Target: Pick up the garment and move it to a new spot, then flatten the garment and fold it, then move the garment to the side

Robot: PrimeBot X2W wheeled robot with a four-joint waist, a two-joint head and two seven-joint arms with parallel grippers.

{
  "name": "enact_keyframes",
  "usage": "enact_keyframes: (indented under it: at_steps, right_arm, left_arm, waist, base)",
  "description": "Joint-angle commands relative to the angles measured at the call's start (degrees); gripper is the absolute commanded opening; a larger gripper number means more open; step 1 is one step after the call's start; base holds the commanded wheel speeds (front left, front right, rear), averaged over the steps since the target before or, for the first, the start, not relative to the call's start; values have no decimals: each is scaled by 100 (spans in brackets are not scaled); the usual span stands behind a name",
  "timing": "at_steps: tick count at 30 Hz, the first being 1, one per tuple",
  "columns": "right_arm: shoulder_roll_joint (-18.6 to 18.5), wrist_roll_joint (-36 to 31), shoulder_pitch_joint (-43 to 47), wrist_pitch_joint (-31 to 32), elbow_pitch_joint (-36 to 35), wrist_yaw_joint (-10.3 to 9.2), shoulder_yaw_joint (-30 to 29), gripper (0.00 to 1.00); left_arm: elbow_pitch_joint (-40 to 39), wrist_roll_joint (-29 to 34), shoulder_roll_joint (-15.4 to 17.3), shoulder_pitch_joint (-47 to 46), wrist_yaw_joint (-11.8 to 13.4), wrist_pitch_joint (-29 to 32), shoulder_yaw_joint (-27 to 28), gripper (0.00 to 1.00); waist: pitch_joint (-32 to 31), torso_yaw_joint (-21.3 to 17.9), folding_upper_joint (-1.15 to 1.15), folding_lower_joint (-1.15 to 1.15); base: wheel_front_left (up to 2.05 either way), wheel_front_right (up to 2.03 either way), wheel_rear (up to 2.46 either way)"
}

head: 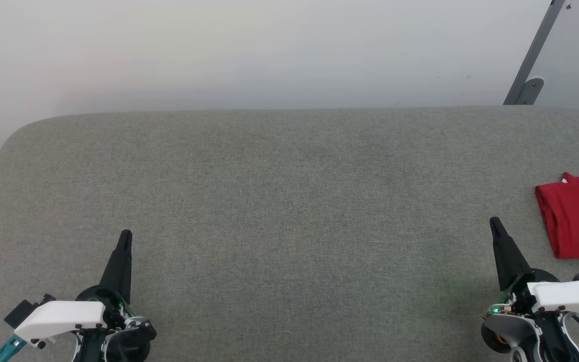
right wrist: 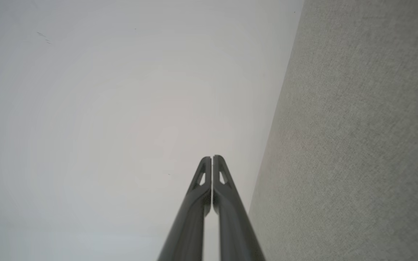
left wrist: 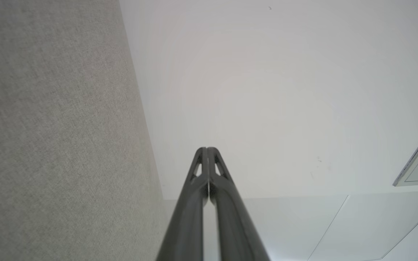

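Looking down, I see the grey fabric-covered table (head: 289, 201) spanning most of my head view. The red garment (head: 577, 218) lies folded over at its right side, partly cut off, near but apart from my right gripper (head: 494, 222). That gripper and my left gripper (head: 125, 236) each have fingers pressed together, holding nothing.
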Motion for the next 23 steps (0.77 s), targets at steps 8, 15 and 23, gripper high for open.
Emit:
enact_keyframes:
  at_steps: [8,15,23]
  right_arm:
    - [11,23,-20,3,7,2,-2,0]
    - [11,24,-20,2,7,2,-1,0]
    - [11,24,-20,1,6,2,0,0]
  left_arm:
    - [-2,23,-17,-84,-18,39,27,0]
    - [-2,35,-24,-85,-18,47,37,0]
    - [-1,42,-31,-86,-18,44,46,0]
  waist:
    - [0,0,0,0]
    - [0,0,0,0]
    - [0,0,0,0]
  base:
    - [0,0,0]
    - [0,0,0]
    - [0,0,0]
